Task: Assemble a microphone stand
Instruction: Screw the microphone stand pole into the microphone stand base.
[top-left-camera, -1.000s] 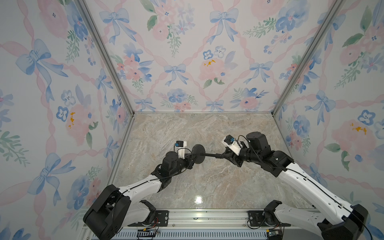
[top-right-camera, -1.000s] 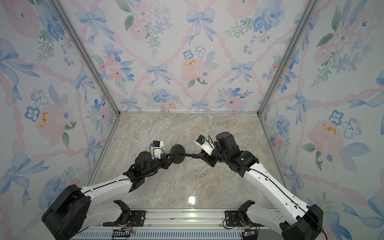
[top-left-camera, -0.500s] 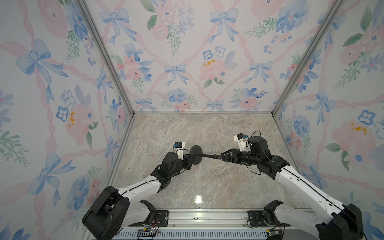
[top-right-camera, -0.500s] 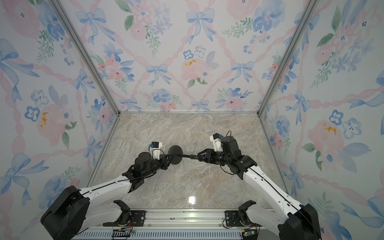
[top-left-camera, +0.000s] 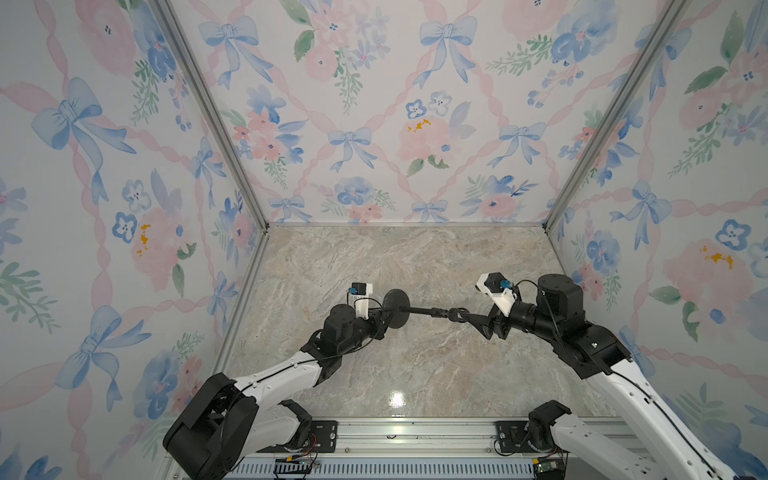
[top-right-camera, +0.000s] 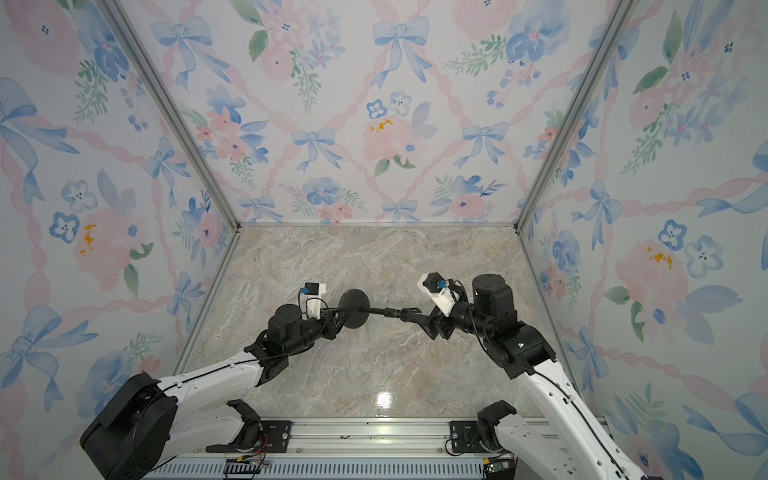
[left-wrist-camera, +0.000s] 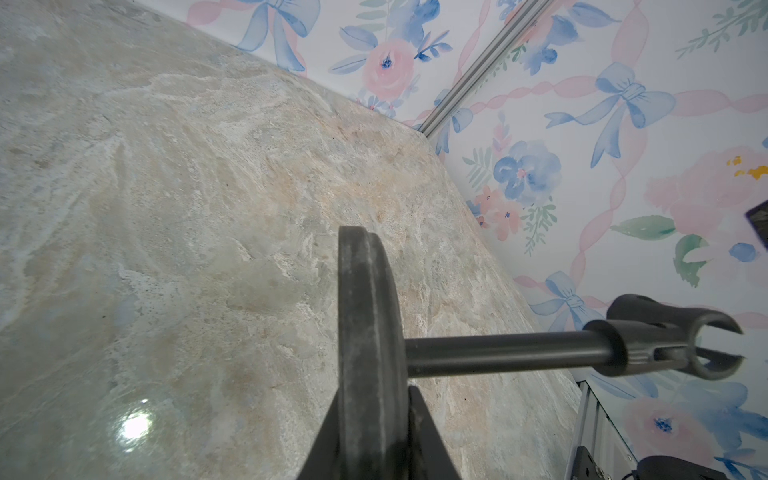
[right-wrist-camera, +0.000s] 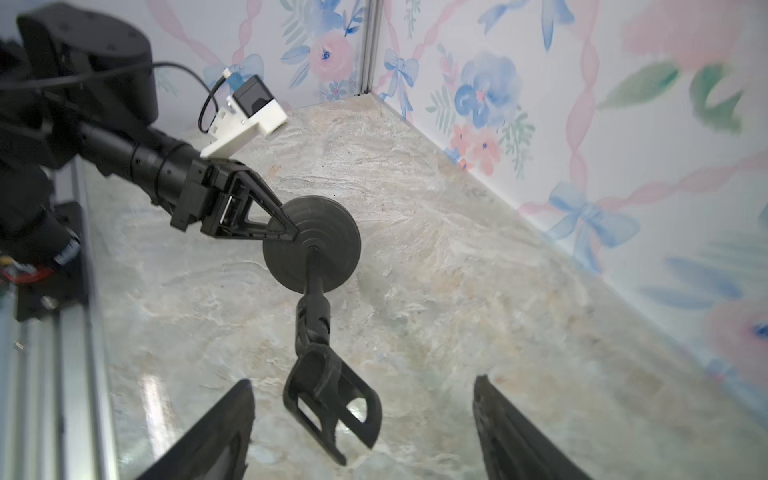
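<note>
The microphone stand hangs level above the marble table as one piece. Its round disc base (top-left-camera: 396, 309) (top-right-camera: 353, 309) (left-wrist-camera: 365, 311) (right-wrist-camera: 320, 245) stands on edge, pinched at the rim by my left gripper (top-left-camera: 384, 316) (left-wrist-camera: 372, 392) (right-wrist-camera: 286, 228), which is shut on it. The thin rod (top-left-camera: 424, 311) (left-wrist-camera: 498, 351) runs from the disc's centre toward the right arm. It ends in the clip-like head (top-left-camera: 455, 314) (left-wrist-camera: 673, 336) (right-wrist-camera: 328, 395). My right gripper (top-left-camera: 467, 318) (top-right-camera: 419, 320) (right-wrist-camera: 363, 380) is open, one finger on each side of the head with gaps showing.
Floral-papered walls close in the marble tabletop (top-left-camera: 415, 374) on three sides. An aluminium rail (top-left-camera: 395, 432) carrying both arm bases runs along the front edge. A glare spot (top-left-camera: 397, 399) lies on the marble near the rail.
My right gripper has turned its wrist, spread its fingers off the clip head and drawn back slightly to the right. The left gripper has held the disc still.
</note>
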